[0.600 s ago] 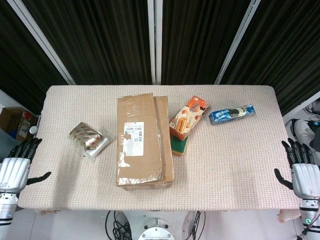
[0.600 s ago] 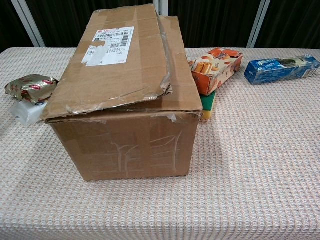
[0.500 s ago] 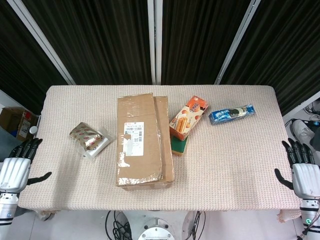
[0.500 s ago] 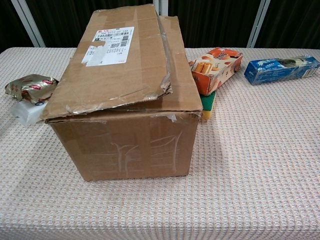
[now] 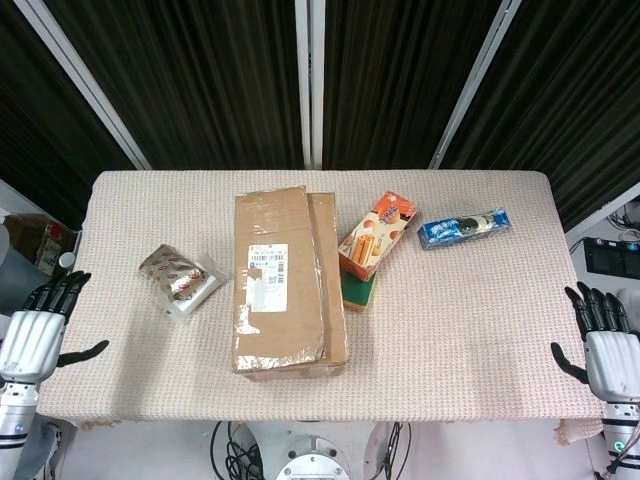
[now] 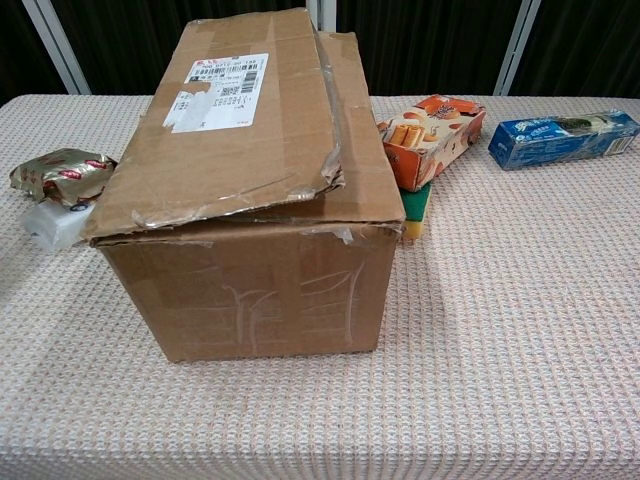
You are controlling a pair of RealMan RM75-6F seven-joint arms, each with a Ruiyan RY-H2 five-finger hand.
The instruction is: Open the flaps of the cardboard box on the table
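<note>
The cardboard box (image 5: 287, 282) is sitting at the middle of the table (image 5: 480, 320), its long axis running near to far, one short end facing the near edge. Its flaps are lying closed: the left flap (image 6: 225, 115) is overlapping the right flap (image 6: 355, 125), and its near corner is lifting slightly, with torn tape curling along the edge. A white shipping label (image 6: 228, 78) is showing on the left flap, carrying a barcode and small print too fine to read; a smaller white sticker (image 6: 187, 110) is sitting just near of it.

To the right, an orange snack carton (image 5: 377, 235) is leaning over a green-and-yellow sponge (image 5: 358, 290), the sponge just beside the box's right wall. The carton's lettering is not legible. Further right, well apart, a blue biscuit packet (image 5: 463, 228) is lying lengthwise left to right — its brand name cannot be made out. Left of the box, a foil pouch (image 5: 172, 272) with red markings is resting on a clear wrapper (image 5: 200, 285).

The left hand (image 5: 32, 335) is hovering off the table's near left corner, fingers spread and holding nothing. The right hand (image 5: 603, 350) is hovering off the near right corner — likewise spread, empty, well apart from the box.
</note>
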